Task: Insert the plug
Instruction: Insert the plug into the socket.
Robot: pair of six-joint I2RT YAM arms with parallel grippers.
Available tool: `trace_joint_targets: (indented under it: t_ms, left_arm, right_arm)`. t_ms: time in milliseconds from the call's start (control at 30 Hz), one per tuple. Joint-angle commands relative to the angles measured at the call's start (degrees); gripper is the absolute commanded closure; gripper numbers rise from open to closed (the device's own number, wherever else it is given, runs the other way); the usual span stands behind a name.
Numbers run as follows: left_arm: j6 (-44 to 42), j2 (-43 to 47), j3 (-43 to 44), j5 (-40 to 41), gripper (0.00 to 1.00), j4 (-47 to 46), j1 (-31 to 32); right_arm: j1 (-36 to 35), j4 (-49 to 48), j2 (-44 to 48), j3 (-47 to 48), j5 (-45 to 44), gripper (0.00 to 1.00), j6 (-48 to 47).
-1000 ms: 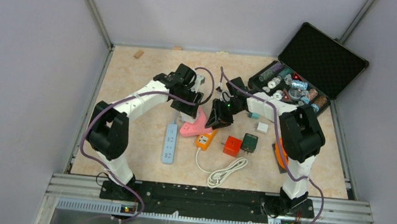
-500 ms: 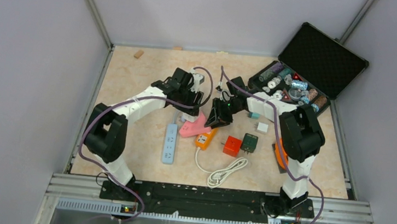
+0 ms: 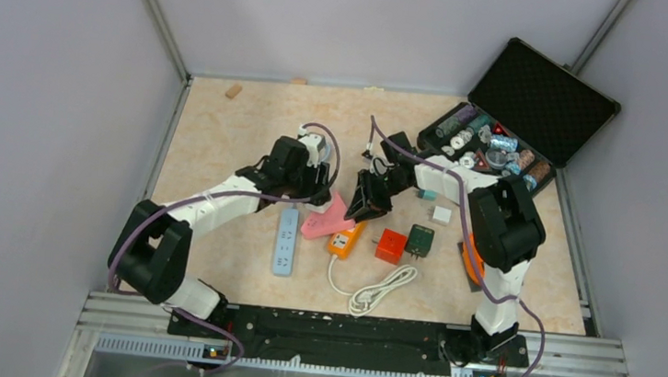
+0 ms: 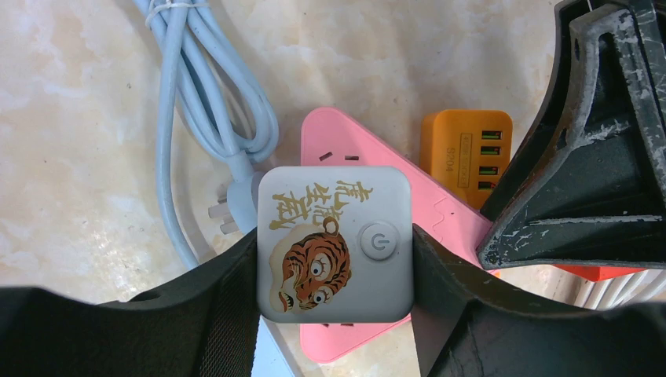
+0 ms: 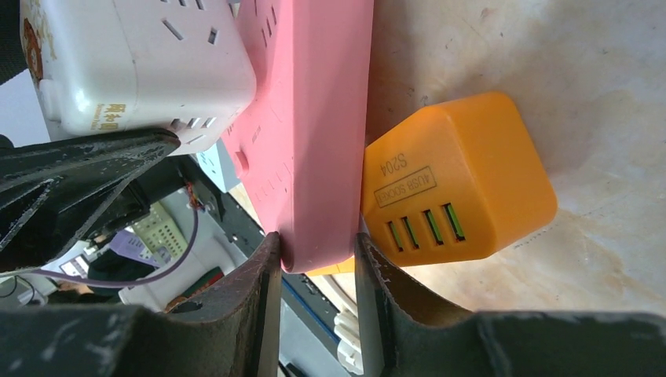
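Observation:
A white cube plug (image 4: 334, 243) with a tiger picture and a power button is held between the fingers of my left gripper (image 4: 335, 276). It sits against the socket face of a pink power strip (image 4: 444, 228), and its prongs are hidden. My right gripper (image 5: 318, 259) is shut on one end of the pink strip (image 5: 314, 118), holding it on edge beside the white cube (image 5: 133, 63). In the top view the left gripper (image 3: 310, 186) and right gripper (image 3: 363, 205) meet over the pink strip (image 3: 327, 217) at the table's middle.
An orange power strip with USB ports (image 3: 344, 238) lies against the pink strip. A light-blue power strip (image 3: 286, 239), a red cube (image 3: 389, 246), a dark green adapter (image 3: 419, 239) and a white coiled cable (image 3: 381, 290) lie near. An open black case (image 3: 512, 123) stands back right.
My left gripper has turned but hardly moved, keeping the white cube at the pink strip. The right gripper has stayed on the strip.

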State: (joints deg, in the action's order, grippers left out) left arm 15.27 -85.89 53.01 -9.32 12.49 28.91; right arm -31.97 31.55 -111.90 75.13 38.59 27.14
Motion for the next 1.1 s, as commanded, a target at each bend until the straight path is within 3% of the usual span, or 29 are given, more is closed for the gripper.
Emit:
trace_joint_targets:
  t_ms: [0,433,733,933,1067]
  left_arm:
    - [5.9,1.0,-8.6,-1.4,1.00,1.2,1.6]
    - [8.8,7.5,-24.0,-5.0,1.00,-17.1,1.5]
    - [12.6,3.8,-27.8,-8.1,1.00,-23.2,2.4]
    - [13.6,0.8,-29.1,-4.9,1.00,-23.7,3.7]
    - [13.1,2.2,-29.7,-2.5,1.00,-22.3,4.2]
  right_arm:
    - [-1.3,7.7,-6.6,-4.1,-12.0,1.00,-4.5]
    - [-1.3,8.1,-6.4,-3.0,-11.2,1.00,-4.1]
    - [-1.4,8.9,-5.2,-1.7,-10.9,1.00,-3.7]
    - [-1.3,11.0,-2.3,2.5,-11.8,1.00,-3.6]
    - [-1.3,11.6,-1.6,5.7,-10.5,0.93,-4.0]
